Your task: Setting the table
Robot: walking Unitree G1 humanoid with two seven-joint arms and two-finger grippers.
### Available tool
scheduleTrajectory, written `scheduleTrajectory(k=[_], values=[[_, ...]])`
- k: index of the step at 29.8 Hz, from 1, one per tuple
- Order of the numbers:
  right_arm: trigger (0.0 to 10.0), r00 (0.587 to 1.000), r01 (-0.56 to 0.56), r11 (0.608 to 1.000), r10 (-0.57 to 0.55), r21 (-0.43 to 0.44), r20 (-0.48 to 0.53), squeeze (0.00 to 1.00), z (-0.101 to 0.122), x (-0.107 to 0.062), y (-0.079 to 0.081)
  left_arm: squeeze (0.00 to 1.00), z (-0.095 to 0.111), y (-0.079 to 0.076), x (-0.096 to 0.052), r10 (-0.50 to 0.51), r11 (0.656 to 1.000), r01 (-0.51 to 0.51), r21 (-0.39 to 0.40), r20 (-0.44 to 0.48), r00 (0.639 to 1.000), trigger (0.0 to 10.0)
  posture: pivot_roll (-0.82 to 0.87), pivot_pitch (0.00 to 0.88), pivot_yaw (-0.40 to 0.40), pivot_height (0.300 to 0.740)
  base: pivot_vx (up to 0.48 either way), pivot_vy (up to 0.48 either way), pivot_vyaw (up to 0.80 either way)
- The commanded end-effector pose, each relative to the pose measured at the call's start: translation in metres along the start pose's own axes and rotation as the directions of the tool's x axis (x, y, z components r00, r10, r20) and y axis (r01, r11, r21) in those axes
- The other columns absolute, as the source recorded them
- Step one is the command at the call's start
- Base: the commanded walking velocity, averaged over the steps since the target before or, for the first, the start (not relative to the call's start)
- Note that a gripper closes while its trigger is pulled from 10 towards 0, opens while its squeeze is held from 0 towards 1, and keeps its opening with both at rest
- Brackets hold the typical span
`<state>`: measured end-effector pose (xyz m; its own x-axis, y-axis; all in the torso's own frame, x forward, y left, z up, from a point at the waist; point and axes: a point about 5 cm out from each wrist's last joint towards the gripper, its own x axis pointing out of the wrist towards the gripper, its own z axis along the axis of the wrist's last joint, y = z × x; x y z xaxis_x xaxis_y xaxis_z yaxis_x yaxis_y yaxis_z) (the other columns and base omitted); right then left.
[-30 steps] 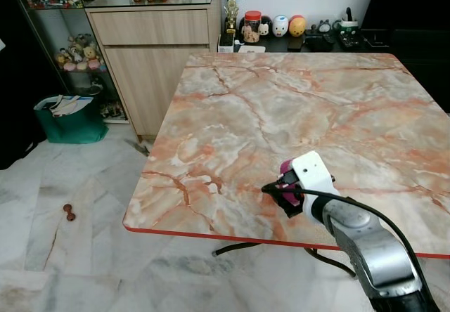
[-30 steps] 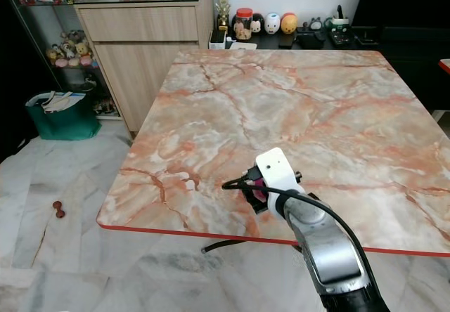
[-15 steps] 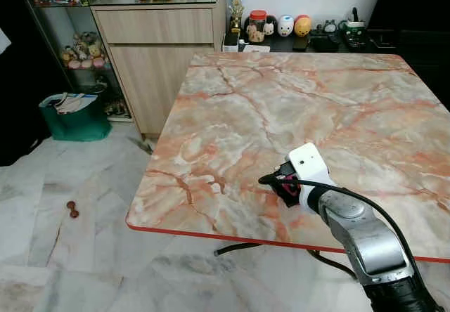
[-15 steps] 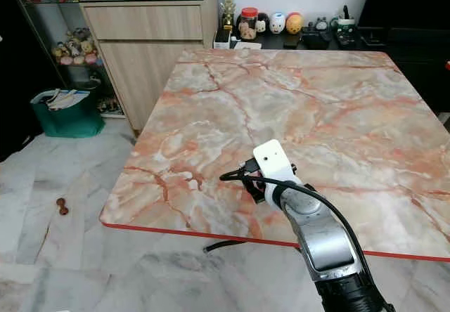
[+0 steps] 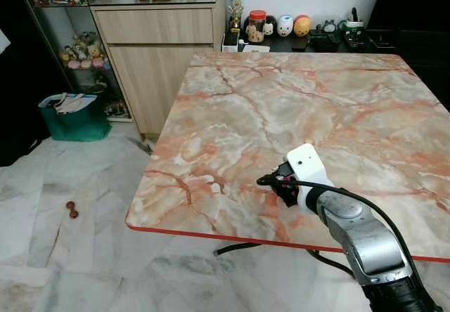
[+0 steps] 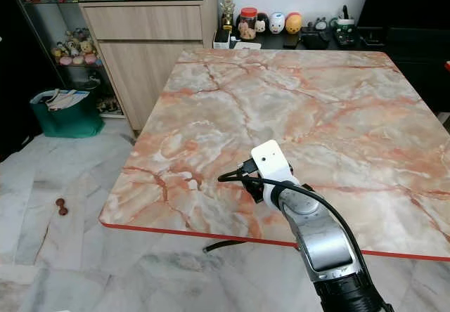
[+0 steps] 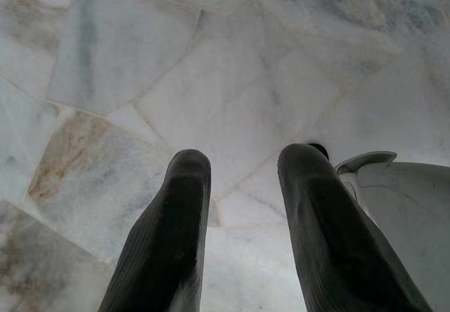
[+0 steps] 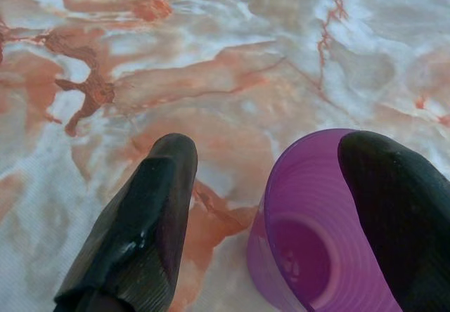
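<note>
The robot's right gripper (image 8: 267,206) hovers low over the near part of a pink-veined marble table (image 5: 281,108), its two black fingers (image 8: 140,221) spread, one of them inside a single purple cup (image 8: 309,242) and the other outside it, apart from the rim. The cup sits just above or on the tabletop (which of the two cannot be told), near the table's front edge. The left gripper (image 7: 242,221) hangs idle over the pale marble floor (image 7: 211,80), its two fingers parted and holding nothing. Behind the table stand one wooden cabinet (image 5: 158,52), one green basket (image 5: 70,119) on the floor and a row of small figurines (image 5: 281,25).
</note>
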<state>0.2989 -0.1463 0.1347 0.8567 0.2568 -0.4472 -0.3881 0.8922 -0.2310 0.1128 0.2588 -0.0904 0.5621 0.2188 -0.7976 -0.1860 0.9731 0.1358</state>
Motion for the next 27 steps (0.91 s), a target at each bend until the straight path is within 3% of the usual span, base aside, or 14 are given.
scheduleTrajectory(k=[1, 9, 25, 26, 27], values=[[10.0, 1.0, 0.003, 1.0, -0.003, -0.019, -0.003, 0.0, 0.003, -0.001, 0.001, 0.0, -0.003, 0.0, 0.0, 0.004, 1.0, -0.004, -0.012, -0.018, 1.0, 10.0, -0.04, 0.0, 0.031, 0.74, 0.0, 0.0, 0.0], [10.0, 1.0, 0.021, 1.0, -0.021, -0.012, 0.003, 0.0, 0.005, -0.009, 0.003, 0.0, -0.002, 0.001, 0.0, 0.005, 1.0, -0.005, -0.009, -0.019, 1.0, 10.0, -0.05, 0.0, 0.033, 0.74, 0.0, 0.0, 0.0], [10.0, 0.998, 0.009, 1.0, -0.01, -0.012, -0.059, 0.0, -0.009, -0.007, 0.005, 0.0, -0.002, 0.0, 0.0, 0.002, 1.0, -0.002, -0.014, -0.018, 1.0, 10.0, -0.04, 0.0, 0.026, 0.74, 0.0, 0.0, 0.0], [4.6, 0.998, 0.008, 1.0, -0.009, -0.012, -0.059, 0.0, -0.01, -0.007, 0.005, 0.0, -0.002, 0.0, 0.0, 0.002, 1.0, -0.002, -0.014, -0.018, 1.0, 10.0, -0.04, 0.0, 0.026, 0.74, 0.0, 0.0, 0.0], [3.4, 0.998, 0.007, 1.0, -0.007, -0.014, -0.06, 0.0, -0.01, -0.007, 0.005, 0.0, -0.002, 0.0, 0.0, 0.002, 1.0, -0.002, -0.014, -0.017, 1.0, 10.0, -0.04, 0.0, 0.025, 0.74, 0.0, 0.0, 0.0]])
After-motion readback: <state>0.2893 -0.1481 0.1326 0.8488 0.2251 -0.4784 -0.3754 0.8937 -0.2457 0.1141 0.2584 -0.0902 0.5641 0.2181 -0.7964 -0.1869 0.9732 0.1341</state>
